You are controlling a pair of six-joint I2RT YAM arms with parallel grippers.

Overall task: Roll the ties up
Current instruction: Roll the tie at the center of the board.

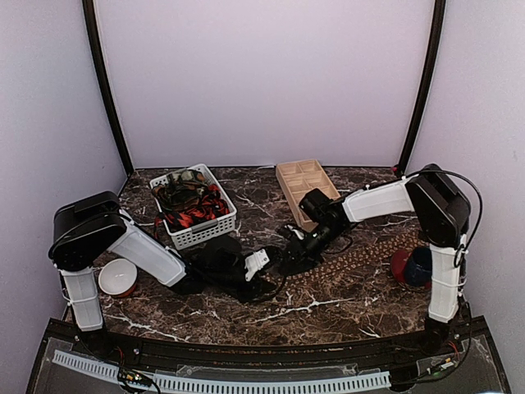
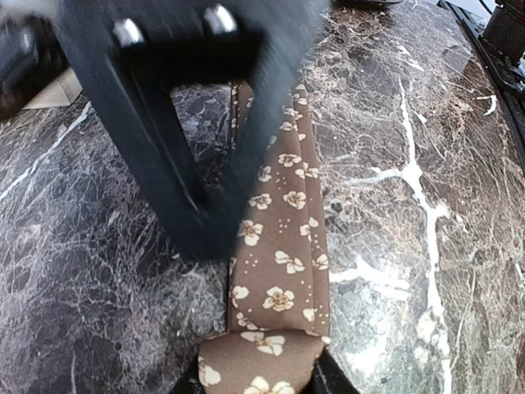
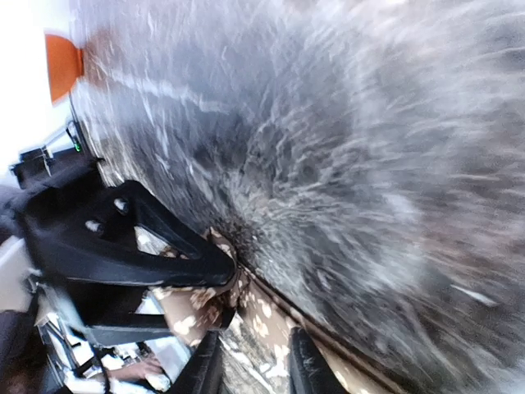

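A brown tie (image 1: 353, 256) with tan flowers lies stretched across the marble table, from the middle toward the right. In the left wrist view the tie (image 2: 283, 238) runs away from me, and its near end is folded over between the jaws of my left gripper (image 2: 258, 382), which is shut on it. My right gripper (image 1: 294, 256) is right beside my left gripper (image 1: 264, 267) at the tie's end. In the right wrist view its jaws (image 3: 250, 369) stand apart, astride the tie (image 3: 271, 316). More ties (image 1: 190, 205) fill the white basket.
The white basket (image 1: 205, 232) stands at the back left and a wooden compartment tray (image 1: 303, 187) at the back middle. A white bowl (image 1: 119, 277) sits at the left and a red and blue bowl (image 1: 413, 267) at the right by the right arm's base.
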